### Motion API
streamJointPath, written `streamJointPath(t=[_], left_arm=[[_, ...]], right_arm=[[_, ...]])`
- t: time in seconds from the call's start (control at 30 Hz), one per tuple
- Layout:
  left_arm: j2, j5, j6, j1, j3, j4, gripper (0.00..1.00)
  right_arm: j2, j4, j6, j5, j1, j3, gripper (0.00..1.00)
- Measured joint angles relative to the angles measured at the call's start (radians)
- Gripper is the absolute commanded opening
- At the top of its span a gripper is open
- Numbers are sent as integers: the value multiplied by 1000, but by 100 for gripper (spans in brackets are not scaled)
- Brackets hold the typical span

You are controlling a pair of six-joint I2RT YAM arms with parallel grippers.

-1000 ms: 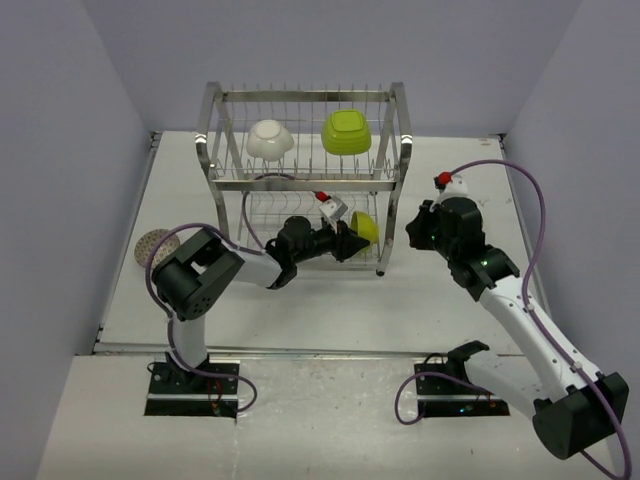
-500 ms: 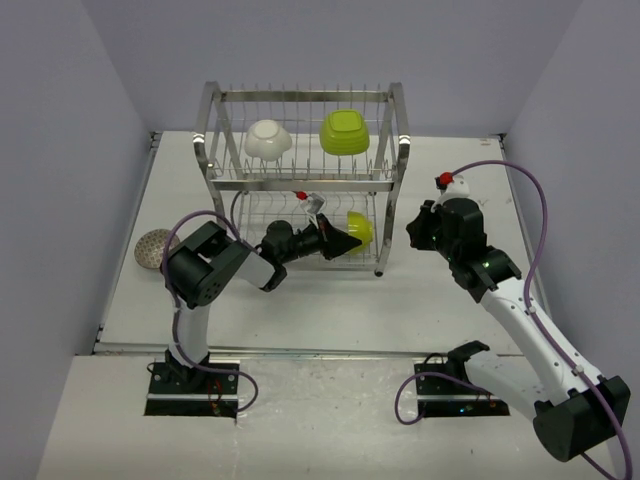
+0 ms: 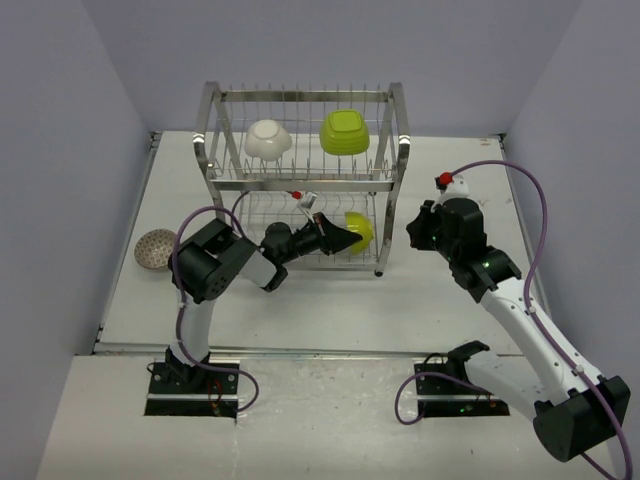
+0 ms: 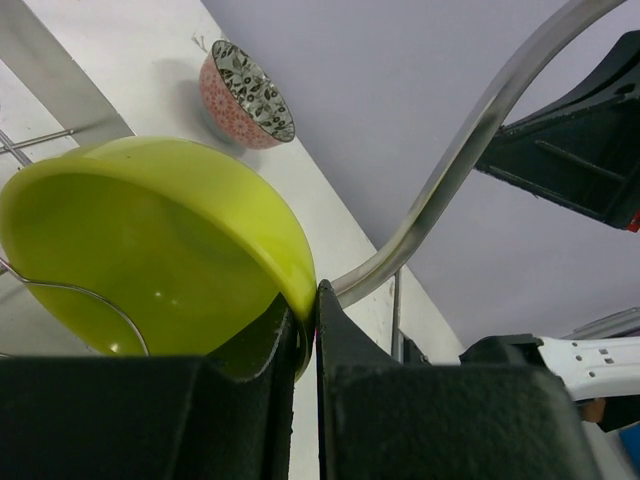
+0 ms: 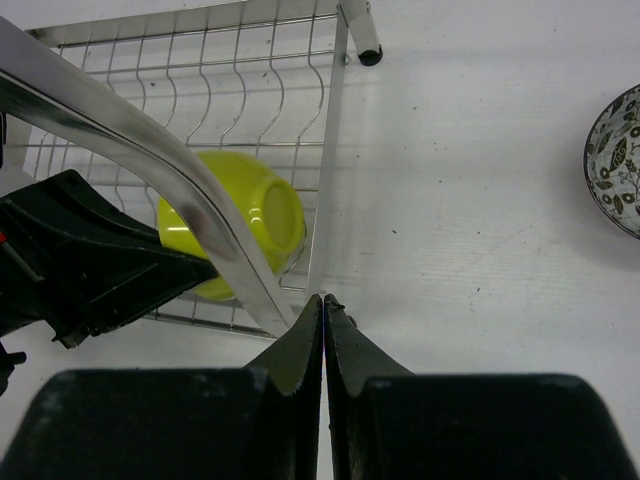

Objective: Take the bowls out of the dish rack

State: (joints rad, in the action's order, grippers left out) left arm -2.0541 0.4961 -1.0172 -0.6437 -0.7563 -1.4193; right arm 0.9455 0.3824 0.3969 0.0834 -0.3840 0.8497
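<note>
The dish rack (image 3: pixel 305 185) stands at the back of the table. Its upper tier holds a white bowl (image 3: pixel 268 139) and a squarish lime green bowl (image 3: pixel 344 131). On the lower tier a round lime green bowl (image 3: pixel 359 229) (image 4: pixel 150 250) (image 5: pixel 245 220) lies tilted. My left gripper (image 3: pixel 342 238) (image 4: pixel 308 300) reaches into that tier and is shut on this bowl's rim. My right gripper (image 3: pixel 418 228) (image 5: pixel 325 298) is shut on nothing, just outside the rack's front right post (image 5: pixel 360 30).
One speckled patterned bowl (image 3: pixel 155 247) sits on the table left of the rack. Another patterned bowl (image 5: pixel 615 170) (image 4: pixel 245 95) sits on the table right of the rack. A curved chrome post (image 4: pixel 450 170) passes close to my left fingers.
My left gripper has turned within the lower tier and closed on the round green bowl's rim. The right arm has not moved.
</note>
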Motion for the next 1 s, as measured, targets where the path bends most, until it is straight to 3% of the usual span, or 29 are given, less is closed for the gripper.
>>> streamJointPath(t=[1.0], left_arm=[[3, -19, -105, -12, -82, 103, 0]], right_arm=[[0, 7, -17, 0, 0, 1, 1]])
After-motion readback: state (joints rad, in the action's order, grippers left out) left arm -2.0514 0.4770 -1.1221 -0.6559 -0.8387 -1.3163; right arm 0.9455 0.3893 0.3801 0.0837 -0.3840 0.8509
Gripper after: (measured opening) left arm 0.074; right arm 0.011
